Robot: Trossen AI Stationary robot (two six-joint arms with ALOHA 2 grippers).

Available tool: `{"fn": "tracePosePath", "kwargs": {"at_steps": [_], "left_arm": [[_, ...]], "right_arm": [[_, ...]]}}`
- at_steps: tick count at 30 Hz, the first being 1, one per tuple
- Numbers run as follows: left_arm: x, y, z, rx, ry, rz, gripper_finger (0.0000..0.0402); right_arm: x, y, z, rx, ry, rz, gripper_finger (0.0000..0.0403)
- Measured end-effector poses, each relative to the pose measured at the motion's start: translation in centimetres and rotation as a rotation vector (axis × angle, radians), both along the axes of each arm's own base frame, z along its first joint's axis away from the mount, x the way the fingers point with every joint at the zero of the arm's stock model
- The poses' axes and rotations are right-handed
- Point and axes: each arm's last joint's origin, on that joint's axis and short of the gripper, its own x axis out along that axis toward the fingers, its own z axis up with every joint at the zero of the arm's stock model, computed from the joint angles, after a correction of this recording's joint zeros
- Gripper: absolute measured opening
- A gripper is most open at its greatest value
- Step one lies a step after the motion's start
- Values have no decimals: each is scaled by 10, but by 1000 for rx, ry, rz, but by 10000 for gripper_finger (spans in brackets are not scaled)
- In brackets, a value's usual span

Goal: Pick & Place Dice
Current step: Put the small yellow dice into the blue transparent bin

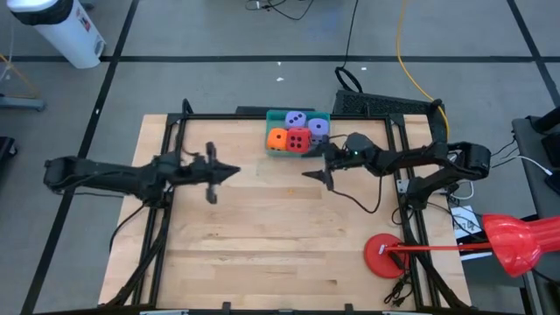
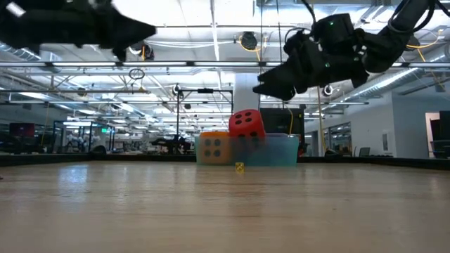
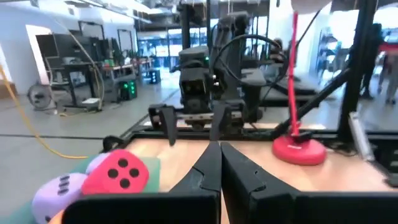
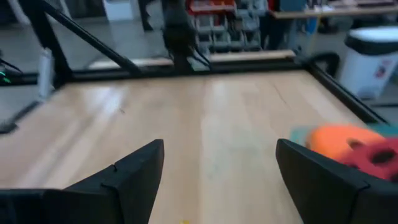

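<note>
with all four dice sitting in the teal bin at the table's far edge, placing looks done.
right gripper hangs just right of it, jaws apart and empty; next it should clear away. left gripper is moving, closed, well left.

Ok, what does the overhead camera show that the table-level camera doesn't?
Only the high view shows both lavender dice at the back of the teal bin, the flat red disc near the table's right front corner, and the whole wooden table. Only the low view shows the red die sitting higher than the orange die, plus the hall behind. Both show the bin, those two dice, the shut left gripper and the open, empty right gripper held above the table.
</note>
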Motion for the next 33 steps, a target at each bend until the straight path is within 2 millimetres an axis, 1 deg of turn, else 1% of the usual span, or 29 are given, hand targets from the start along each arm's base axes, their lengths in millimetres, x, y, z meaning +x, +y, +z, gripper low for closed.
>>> {"fn": "tracePosePath", "kwargs": {"at_steps": [3, 7, 11, 14, 18, 21, 25, 27, 30, 33], "left_arm": [[-21, -1, -11, -16, -50, 22, 1], [-40, 0, -15, -36, -110, 68, 3], [-48, 0, -17, -21, -88, 71, 2], [-51, 0, -18, -24, -74, 86, 4], [-52, 0, -21, -25, -49, 87, 17], [-52, 0, -21, -22, -49, 88, 18], [-52, 0, -20, -21, -52, 88, 9], [-52, 0, -20, -22, -51, 88, 4], [-52, 0, -20, -24, -52, 88, 4], [-52, 0, -20, -24, -51, 88, 15]], "right_arm": [[-1, 2, 7, 12, -41, -1, 296], [-11, -6, 22, 20, -76, -91, 292], [-20, -3, 31, 7, -65, -90, 286], [-23, 4, 34, 2, -36, -67, 278], [-24, 17, 38, 13, -41, -22, 267], [-19, 31, 31, 0, 19, -13, 261], [-6, 55, 8, -97, 153, -22, 253], [1, 66, -2, -140, 170, -21, 250], [11, 76, -16, -179, 190, -22, 249], [20, 82, -31, -193, 193, 0, 249]]}}
